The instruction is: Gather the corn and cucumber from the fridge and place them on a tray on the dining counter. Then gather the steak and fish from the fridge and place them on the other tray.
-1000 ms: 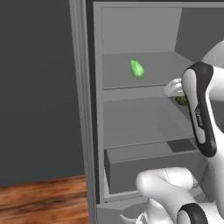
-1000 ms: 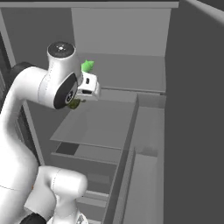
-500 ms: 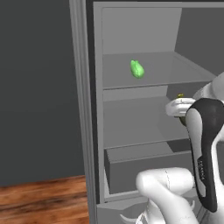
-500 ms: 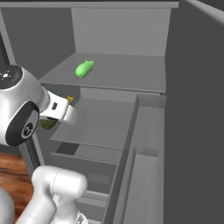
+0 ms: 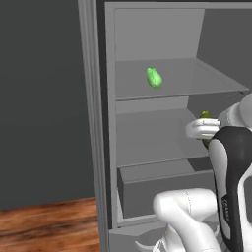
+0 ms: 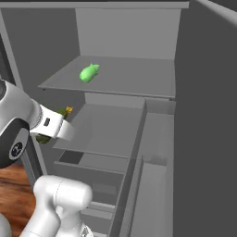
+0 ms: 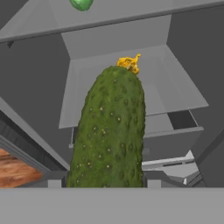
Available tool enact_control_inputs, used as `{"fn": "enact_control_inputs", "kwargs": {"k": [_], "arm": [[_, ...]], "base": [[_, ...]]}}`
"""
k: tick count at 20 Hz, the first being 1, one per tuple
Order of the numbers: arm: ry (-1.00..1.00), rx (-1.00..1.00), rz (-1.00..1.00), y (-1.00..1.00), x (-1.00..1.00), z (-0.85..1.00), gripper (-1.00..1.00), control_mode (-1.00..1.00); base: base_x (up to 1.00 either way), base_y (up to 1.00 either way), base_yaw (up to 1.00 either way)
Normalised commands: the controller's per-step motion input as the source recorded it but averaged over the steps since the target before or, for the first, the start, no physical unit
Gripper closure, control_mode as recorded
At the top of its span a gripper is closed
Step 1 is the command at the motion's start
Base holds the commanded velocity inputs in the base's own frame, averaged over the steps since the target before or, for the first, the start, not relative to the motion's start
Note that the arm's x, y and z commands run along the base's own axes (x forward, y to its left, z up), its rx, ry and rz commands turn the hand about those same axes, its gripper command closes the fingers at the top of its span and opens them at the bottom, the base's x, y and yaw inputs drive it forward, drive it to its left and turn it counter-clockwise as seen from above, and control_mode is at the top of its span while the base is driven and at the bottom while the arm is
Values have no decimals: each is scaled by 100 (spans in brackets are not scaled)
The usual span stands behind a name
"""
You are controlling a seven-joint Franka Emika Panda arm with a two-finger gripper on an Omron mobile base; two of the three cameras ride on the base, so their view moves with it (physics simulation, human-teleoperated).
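Hand [image 6: 62, 122] grips the cucumber [image 7: 109, 131] just outside the fridge [image 5: 93, 123], level with the middle shelf; the corn [image 5: 154, 78] lies on the upper shelf. Carrying step: next, likely drive to the dining worktop's tray.

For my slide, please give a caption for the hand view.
Cucumber held by the pincer before the open fridge, corn above.
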Motion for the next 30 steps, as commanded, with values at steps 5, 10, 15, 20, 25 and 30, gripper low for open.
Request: {"fn": "enact_control_inputs", "kwargs": {"k": [5,10,15,20,25,30], "arm": [[0,0,0,7,-2,-3,100,100],[0,0,0,0,0,0,100,100],[0,0,0,0,0,0,100,100],[0,0,0,0,0,0,100,100],[0,0,0,0,0,0,100,100],[0,0,0,0,0,0,100,100]], "base": [[-15,60,0],[-10,90,0],[-37,89,-10],[-35,82,-24],[-51,70,-30],[-71,57,-31]]}}
